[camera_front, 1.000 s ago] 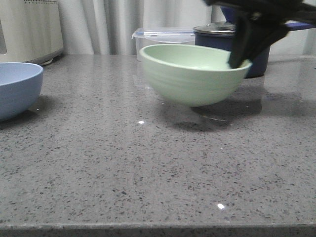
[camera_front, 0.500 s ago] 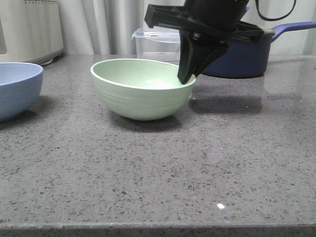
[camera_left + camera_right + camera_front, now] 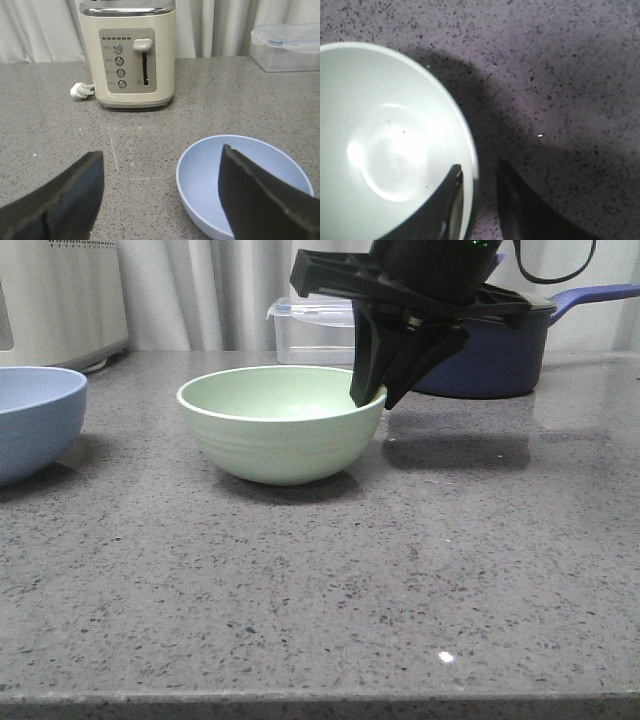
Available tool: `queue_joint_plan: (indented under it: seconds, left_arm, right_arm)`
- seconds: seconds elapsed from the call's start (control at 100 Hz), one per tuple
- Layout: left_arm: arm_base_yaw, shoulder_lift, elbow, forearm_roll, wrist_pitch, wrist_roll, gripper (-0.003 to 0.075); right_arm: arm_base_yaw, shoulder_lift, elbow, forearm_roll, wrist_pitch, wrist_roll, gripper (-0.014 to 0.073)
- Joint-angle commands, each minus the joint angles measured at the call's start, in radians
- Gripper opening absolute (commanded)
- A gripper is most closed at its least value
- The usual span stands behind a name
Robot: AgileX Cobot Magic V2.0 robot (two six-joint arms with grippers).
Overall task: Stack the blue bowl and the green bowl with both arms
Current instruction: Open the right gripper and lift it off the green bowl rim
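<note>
Two bowls: both sit on the grey speckled counter (image 3: pixel 300 580), well apart and not yet stacked.
Toaster: the cream toaster (image 3: pixel 127 55) stands beyond the left gripper, its plug lying beside it.
Left gripper: the left gripper (image 3: pixel 160 192) hovers with its fingers spread wide and nothing between them.
Blue bowl: the blue bowl (image 3: pixel 240 185) lies just below and ahead of the left gripper, partly behind one finger; untouched, as far as I can tell.
Green bowl: the green bowl (image 3: pixel 280 425) rests upright on the counter, its near-side rim between the right fingers.
Right gripper: the right gripper (image 3: pixel 375 395) straddles that rim, one finger inside and one outside; a gap shows beside the outer finger, so the grip looks slack or released.
Background: a clear lidded box (image 3: pixel 315 330) and a navy saucepan (image 3: pixel 500 345) stand behind the right gripper.
Progress: early to middle; the stacking itself is left.
</note>
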Motion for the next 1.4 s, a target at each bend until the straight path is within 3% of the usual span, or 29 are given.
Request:
queue_joint_plan:
  seconds: [0.0,0.26,0.61,0.93,1.39]
  left_arm:
    - [0.001,0.014,-0.037,-0.012,-0.080,0.001,0.0479]
    - [0.001,0.014,-0.037,-0.012,-0.080,0.001,0.0479]
    - [0.001,0.014,-0.037,-0.012,-0.080,0.001,0.0479]
    - [0.001,0.014,-0.037,-0.012,-0.080,0.001,0.0479]
    - [0.001,0.014,-0.037,-0.012,-0.080,0.001,0.0479]
  right_arm:
    - [0.000,-0.072,-0.035,0.007,-0.034,-0.011,0.0202]
    - [0.000,-0.184,-0.001,0.003,-0.032,-0.011,0.0202]
    - [0.012,-0.295,0.209,0.003,-0.093,-0.011,0.0200]
    - [0.065,-0.289,0.288,0.010,-0.157,-0.011,-0.0079]
    - [0.071,-0.236,0.285,0.055,-0.220,-0.011,-0.0081]
